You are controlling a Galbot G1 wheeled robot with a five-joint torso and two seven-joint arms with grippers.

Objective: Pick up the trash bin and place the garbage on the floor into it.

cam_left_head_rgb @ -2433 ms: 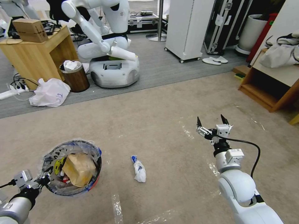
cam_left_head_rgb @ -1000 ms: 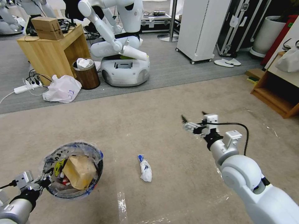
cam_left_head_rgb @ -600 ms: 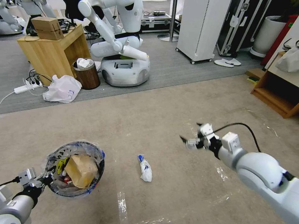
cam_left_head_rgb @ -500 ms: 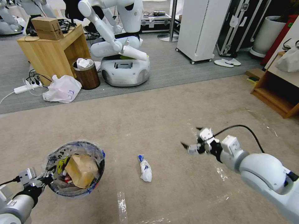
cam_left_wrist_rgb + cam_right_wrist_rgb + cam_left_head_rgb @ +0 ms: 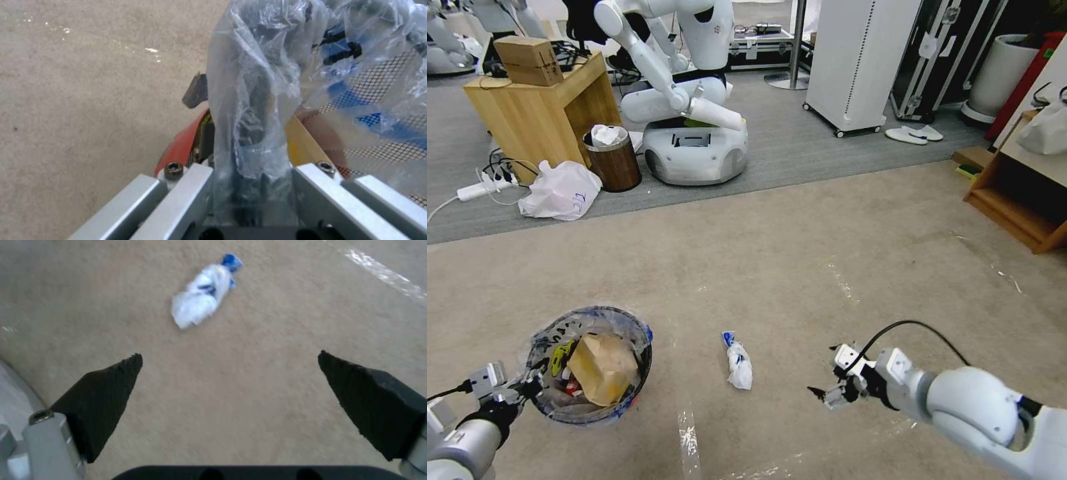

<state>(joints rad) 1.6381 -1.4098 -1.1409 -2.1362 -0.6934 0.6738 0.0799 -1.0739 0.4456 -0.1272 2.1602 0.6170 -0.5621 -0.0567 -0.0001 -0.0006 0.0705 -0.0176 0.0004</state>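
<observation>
The trash bin (image 5: 635, 381), red with a printed clear liner, hangs at the lower left of the head view, with a tan paper bag (image 5: 602, 369) and other litter inside. My left gripper (image 5: 527, 387) is shut on its rim. In the left wrist view the gripper (image 5: 227, 93) pinches the dark rim (image 5: 182, 146) and the liner (image 5: 249, 100). One piece of garbage, a blue-white wrapper (image 5: 738, 363), lies on the beige floor (image 5: 774, 267). My right gripper (image 5: 825, 381) is open, well above the carpet to the wrapper's right. In the right wrist view the wrapper (image 5: 202, 296) lies beyond the open gripper (image 5: 229, 356).
A shiny tape line (image 5: 687, 433) runs along the carpet near me. On the grey carpet behind stand another white robot (image 5: 694, 133), a brown wood-look bin (image 5: 612, 159), a white plastic bag (image 5: 560, 190) and a wooden table (image 5: 540, 107). A wooden shelf (image 5: 1014, 207) stands at the right.
My right arm has swung down and back toward me, bringing the open gripper closer to the carpet right of the wrapper. The bin stays in the left gripper. The camera shifted early on.
</observation>
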